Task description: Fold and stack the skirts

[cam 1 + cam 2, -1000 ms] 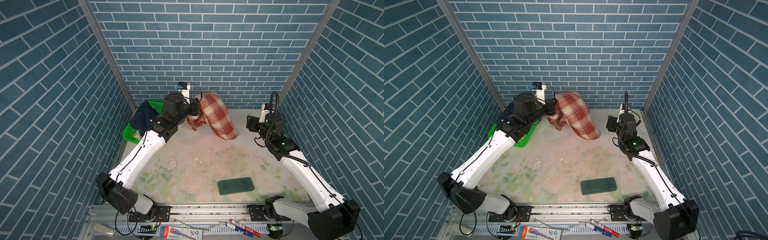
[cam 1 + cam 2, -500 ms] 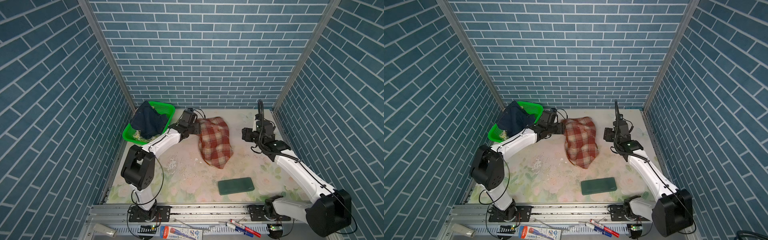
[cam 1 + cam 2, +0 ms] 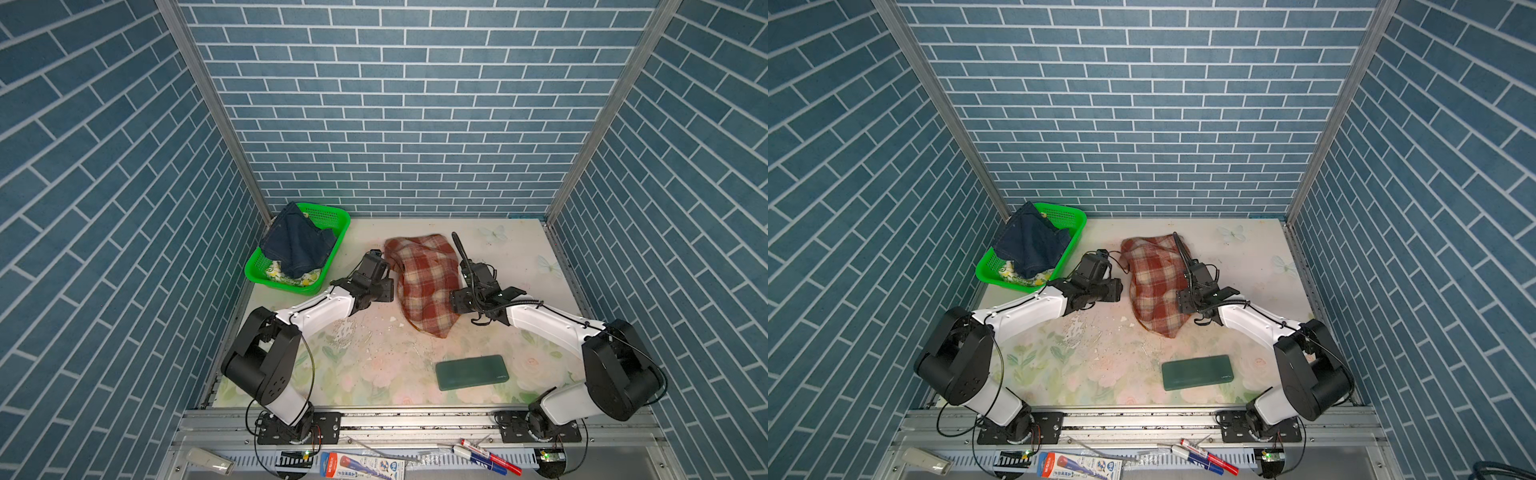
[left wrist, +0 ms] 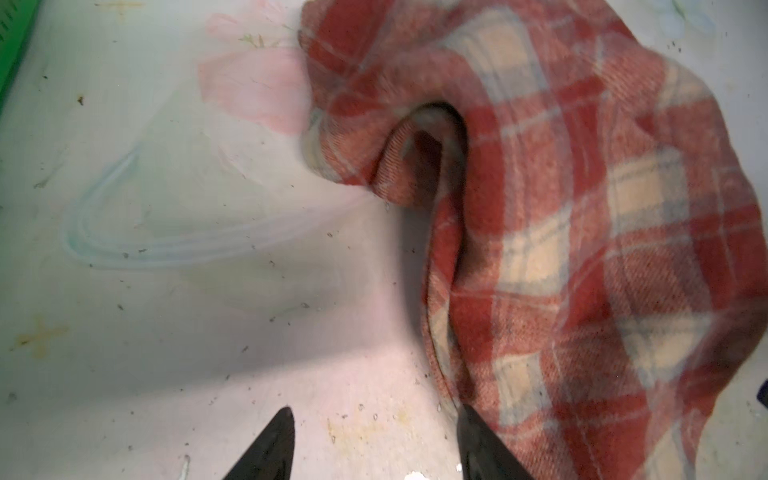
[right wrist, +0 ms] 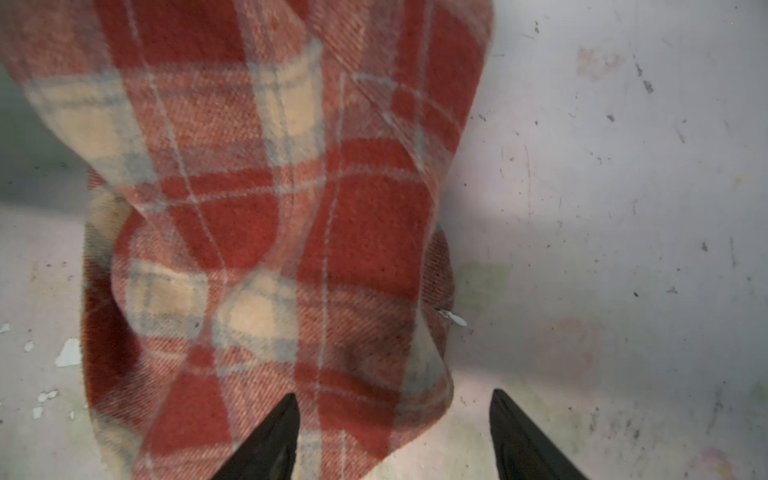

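Plaid skirt (image 3: 424, 282); green slab (image 3: 472, 372) lettering illegible

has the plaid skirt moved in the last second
Yes: the plaid skirt came down out of the air and now lies nearer the green slab.

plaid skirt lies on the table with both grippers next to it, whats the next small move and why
Probably close the left gripper on the skirt edge beside its finger, ready to pull the plaid skirt flat. The skirt lies bunched and creased on the table, both grippers stand open, and the right gripper straddles the opposite edge.
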